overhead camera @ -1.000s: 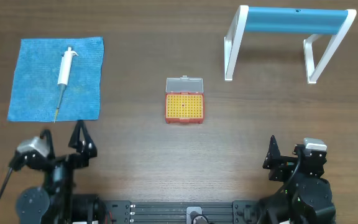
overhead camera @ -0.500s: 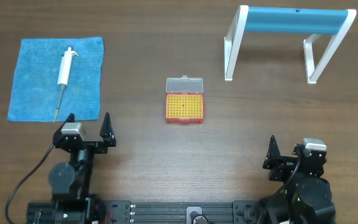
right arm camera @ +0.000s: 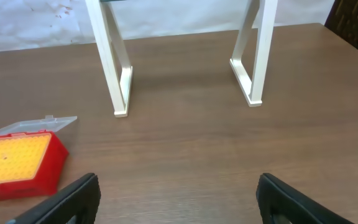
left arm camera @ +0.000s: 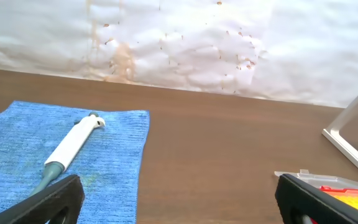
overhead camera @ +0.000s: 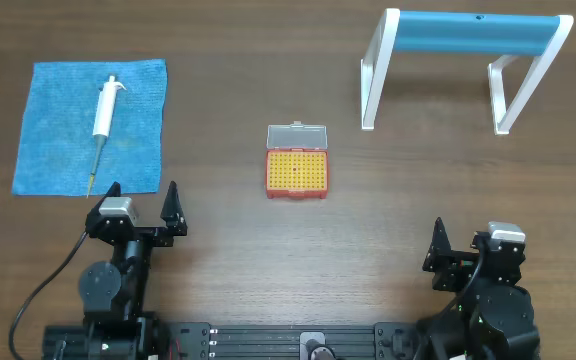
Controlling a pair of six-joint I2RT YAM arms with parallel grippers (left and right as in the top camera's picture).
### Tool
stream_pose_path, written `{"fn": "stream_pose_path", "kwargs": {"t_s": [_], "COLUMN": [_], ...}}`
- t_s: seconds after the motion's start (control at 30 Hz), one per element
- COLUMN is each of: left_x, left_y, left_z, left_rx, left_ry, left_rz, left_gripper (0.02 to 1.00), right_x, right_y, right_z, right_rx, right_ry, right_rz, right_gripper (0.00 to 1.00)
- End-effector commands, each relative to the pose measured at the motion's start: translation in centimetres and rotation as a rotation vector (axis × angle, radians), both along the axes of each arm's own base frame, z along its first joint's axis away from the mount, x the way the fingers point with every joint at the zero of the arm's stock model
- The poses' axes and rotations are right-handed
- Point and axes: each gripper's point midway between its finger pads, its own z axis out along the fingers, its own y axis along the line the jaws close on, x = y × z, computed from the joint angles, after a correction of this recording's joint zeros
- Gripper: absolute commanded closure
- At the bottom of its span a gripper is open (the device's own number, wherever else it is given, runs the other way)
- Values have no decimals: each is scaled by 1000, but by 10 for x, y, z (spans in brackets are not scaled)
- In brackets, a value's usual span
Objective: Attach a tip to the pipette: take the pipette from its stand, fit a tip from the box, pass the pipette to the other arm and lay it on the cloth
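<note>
Lying flat on the cloth point(overhead camera: 48, 150), pipette point(overhead camera: 104, 108) with tip on. Left gripper point(overhead camera: 144, 192) and right gripper point(right arm camera: 178, 186) both spread wide, empty. Looks done: hold back, nudge nothing.

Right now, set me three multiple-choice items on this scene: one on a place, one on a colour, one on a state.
1. Where does the white plastic pipette with the yellow tip lie?
A. in a glass beaker
B. on the blue woven cloth
C. in a metal tray

2. What colour is the base of the plastic tip box with the clear lid?
A. red
B. green
C. black

3. How is the left claw?
A. shut on the pipette
B. shut on a tip
C. open and empty

Answers:
1. B: the pipette rests across the cloth.
2. A: the box's walls are red.
3. C: its fingers stand apart with nothing between them.
</note>
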Motion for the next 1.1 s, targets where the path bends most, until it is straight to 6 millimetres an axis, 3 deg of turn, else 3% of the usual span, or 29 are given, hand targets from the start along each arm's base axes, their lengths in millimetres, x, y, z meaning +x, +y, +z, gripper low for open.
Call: {"fn": "stream_pose_path", "kwargs": {"t_s": [0.03,0.57,0.63,0.7,0.87,1.07,1.1], "left_x": [0,0,0,0,0,0,0], "left_y": [-2,-2,-2,-2,-2,-2,-2], "left_z": [0,0,0,0,0,0,0], "left_rx": [1,1,1,1,1,1,1], "left_ry": [-2,-2,-2,-2,-2,-2,-2], "left_rz": [-11,-11,-11,-11,-11,-11,-11], "left_gripper": [23,23,23,23,25,23,23], "right_x": [0,-3,16,34,70,76,77], "right_y": [-3,-6,3,7,6,0,0], "right_z": [-1,-8,8,10,-26,-68,-67], "right_rx": [6,-7,55,85,121,129,115], "right_ry": [-6,25,-88,-174,-286,-244,-248], "right_rz": [-21,-32,-9,-4,16,9,15], "right_gripper": [187,189,187,187,187,187,187]}}
